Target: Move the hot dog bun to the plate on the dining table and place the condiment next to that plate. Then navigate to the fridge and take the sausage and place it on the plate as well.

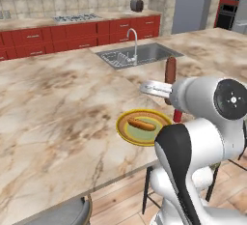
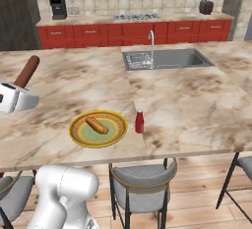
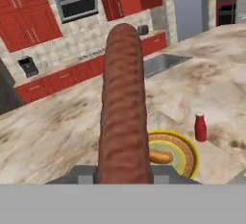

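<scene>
My gripper [image 1: 167, 90] is shut on the sausage [image 1: 170, 70], a dark reddish-brown stick that points up and away from the fingers. It hangs over the dining table [image 1: 58, 103], a little short of the plate [image 1: 123, 120]. The hot dog bun [image 1: 141, 124] lies on the plate's green centre. The condiment [image 2: 139, 122], a red bottle, stands upright just right of the plate [image 2: 78, 139]. In the hand view the sausage [image 3: 122, 103] rises from my gripper [image 3: 122, 175], with the plate [image 3: 188, 146], the bun [image 3: 160, 156] and the condiment [image 3: 200, 127] below to the right.
A steel sink [image 1: 144, 54] with a tap is set into the table behind the plate. Chairs [image 2: 142, 184] stand along the table's near edge. Red cabinets and a hob line the back wall. The grey fridge [image 1: 190, 2] stands at the far right.
</scene>
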### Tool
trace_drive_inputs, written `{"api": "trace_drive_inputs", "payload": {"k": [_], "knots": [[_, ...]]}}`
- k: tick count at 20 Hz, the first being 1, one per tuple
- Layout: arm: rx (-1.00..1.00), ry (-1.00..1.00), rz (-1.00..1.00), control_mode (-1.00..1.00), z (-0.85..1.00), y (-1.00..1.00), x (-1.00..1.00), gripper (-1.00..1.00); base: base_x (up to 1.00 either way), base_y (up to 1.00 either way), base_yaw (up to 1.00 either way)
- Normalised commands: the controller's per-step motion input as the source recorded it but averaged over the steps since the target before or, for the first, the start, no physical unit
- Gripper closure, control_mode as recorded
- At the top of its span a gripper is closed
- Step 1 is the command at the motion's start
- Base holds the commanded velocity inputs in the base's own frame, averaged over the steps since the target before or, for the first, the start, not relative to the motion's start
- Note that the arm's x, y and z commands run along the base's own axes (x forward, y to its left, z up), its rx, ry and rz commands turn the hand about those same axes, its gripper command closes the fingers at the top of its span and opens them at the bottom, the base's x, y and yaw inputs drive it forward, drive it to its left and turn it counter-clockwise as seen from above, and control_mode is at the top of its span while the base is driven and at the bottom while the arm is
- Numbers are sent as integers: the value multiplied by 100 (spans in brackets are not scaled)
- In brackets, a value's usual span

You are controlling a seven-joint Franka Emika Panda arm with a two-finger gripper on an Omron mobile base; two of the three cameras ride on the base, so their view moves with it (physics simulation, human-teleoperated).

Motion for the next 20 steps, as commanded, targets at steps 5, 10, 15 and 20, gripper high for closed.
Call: {"api": "trace_drive_inputs", "payload": {"k": [5, 10, 15, 20], "knots": [[46, 59, -11, -100, -68, -51, 100, 100, 0, 0, 0], [32, 45, -8, -100, -73, -31, 74, 100, 0, 0, 0], [3, 15, 0, -100, -57, -4, 6, 100, 0, 0, 0], [-1, 22, 0, -100, -63, 0, 24, 100, 0, 0, 0]]}}
